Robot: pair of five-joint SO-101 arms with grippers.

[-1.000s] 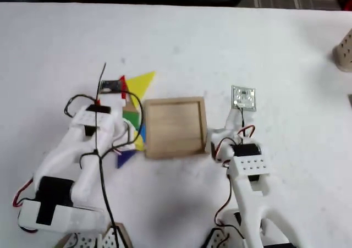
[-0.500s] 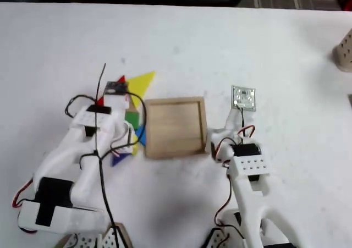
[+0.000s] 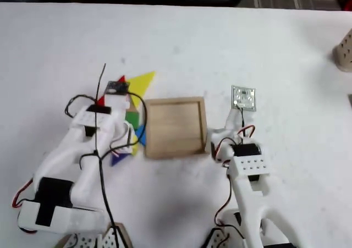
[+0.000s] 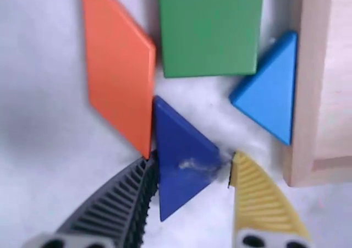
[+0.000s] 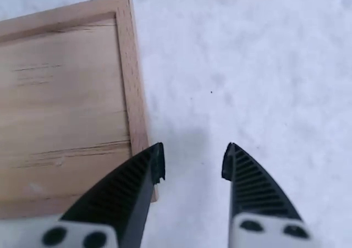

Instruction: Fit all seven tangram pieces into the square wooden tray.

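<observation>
**A:** Where does the high view sit?

**B:** Fixed above the table (image 3: 231,44), looking down from behind the arms' bases (they lie nearest it), fairly far off.

**A:** And the wrist views?

**B:** Each looks down past its own tool, the left gripper (image 4: 192,163) or the right gripper (image 5: 193,154), from very close. All three views share the wooden tray (image 3: 175,126).

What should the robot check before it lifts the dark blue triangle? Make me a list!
1. Left gripper at the dark blue triangle: ok.
2. Grip tight enough: cannot tell.
3. Neighbours clear of it: not ok, the orange parallelogram lies against it.
4. Wooden tray has room: ok, empty.
5. Right gripper out of the tray: ok, open beside its rim.
</observation>
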